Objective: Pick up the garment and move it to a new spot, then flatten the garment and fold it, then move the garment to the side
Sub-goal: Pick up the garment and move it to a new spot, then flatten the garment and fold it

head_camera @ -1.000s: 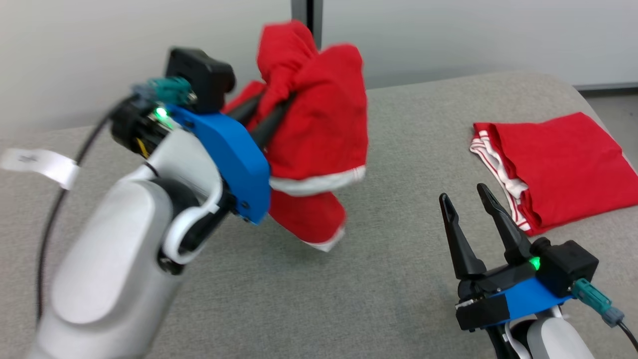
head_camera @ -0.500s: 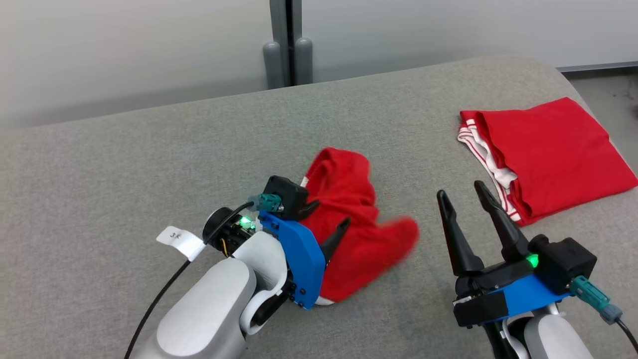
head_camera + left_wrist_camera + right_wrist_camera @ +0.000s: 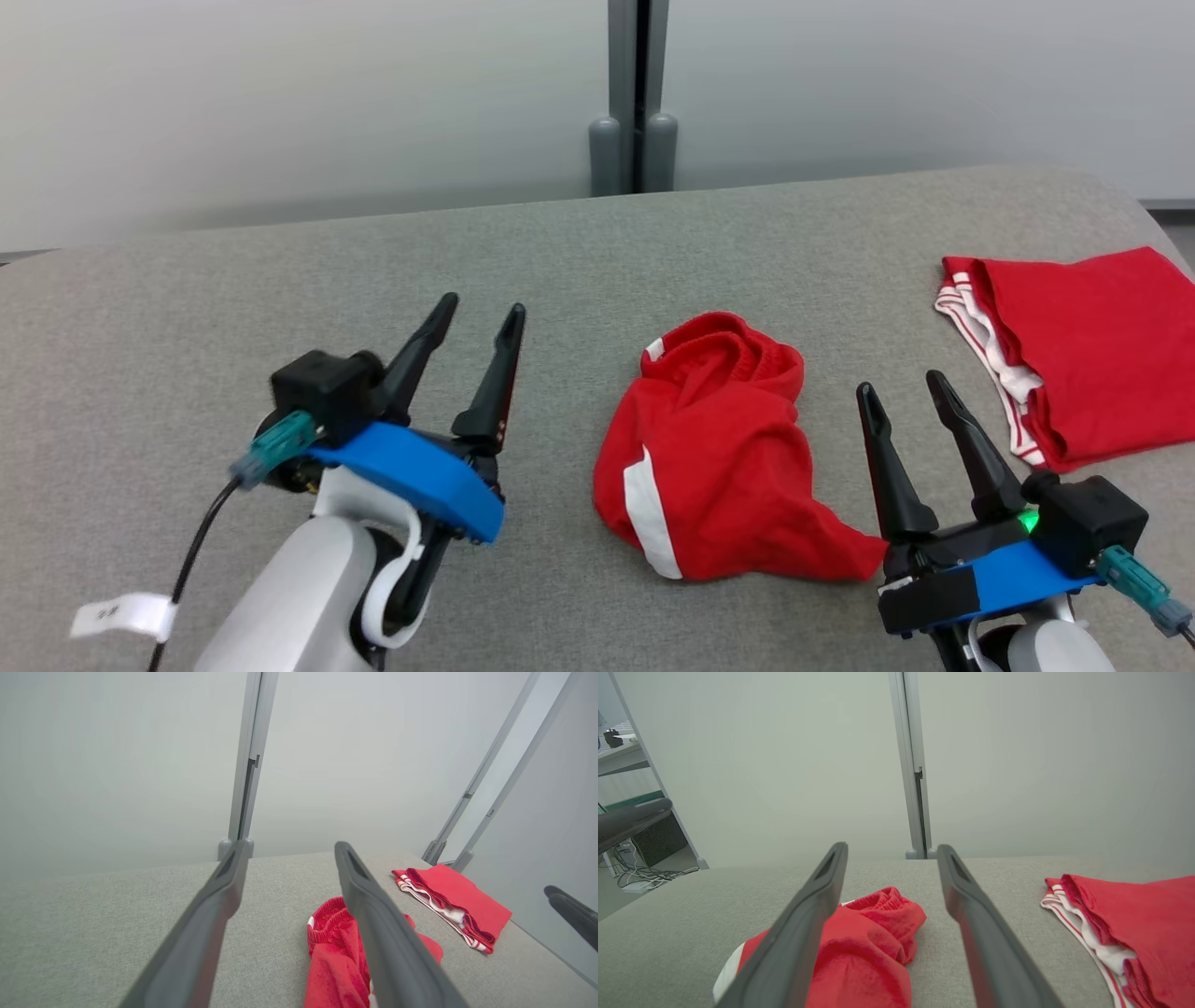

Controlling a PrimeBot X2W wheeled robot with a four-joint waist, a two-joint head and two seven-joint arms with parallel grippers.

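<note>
Lying crumpled, garment [image 3: 709, 457] rests near folded clothes [image 3: 1092, 345].

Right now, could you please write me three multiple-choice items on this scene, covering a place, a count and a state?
1. Where does the crumpled red cloth garment lie?
A. Between the left gripper and the right gripper
B. At the far left edge
C. Hanging from a gripper
2. How many red garments rest on the grey fabric surface?
A. One
B. Two
C. Three
3. How do the left gripper's jaws stand?
A. Open, empty
B. Shut on cloth
C. Shut, empty
Key: 1 A, it sits on the surface between them; 2 B, the crumpled one plus the folded red garment with white stripes; 3 A, they stand apart with nothing between.
</note>
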